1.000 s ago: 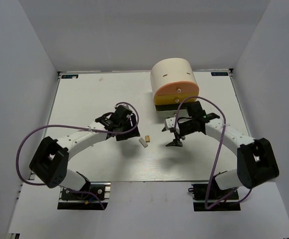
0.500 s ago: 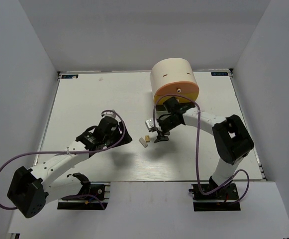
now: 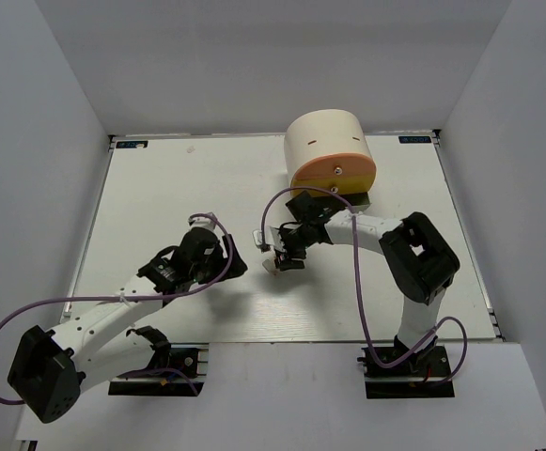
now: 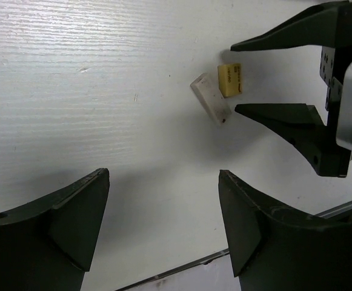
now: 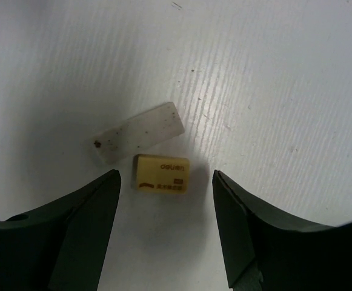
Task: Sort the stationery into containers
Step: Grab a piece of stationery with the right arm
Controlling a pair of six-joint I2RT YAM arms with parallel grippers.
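A tan eraser with printed lettering lies flat on the white table, touching a longer white eraser beyond it. My right gripper is open, low over the table, with the tan eraser between its fingertips and touching neither. In the top view the right gripper covers most of the tan eraser. My left gripper is open and empty, well short of the white eraser and tan eraser. The cream organizer shows its orange drawer. No highlighters, pencil or pen are in view.
The right arm curves in front of the organizer and hides its lower drawer. The left gripper sits to the left of the erasers. Grey walls enclose the table on three sides. The table's near edge shows close behind the left fingers.
My right gripper has swung left from in front of the organizer and come down around the tan eraser. My left arm has drawn back toward the near left.
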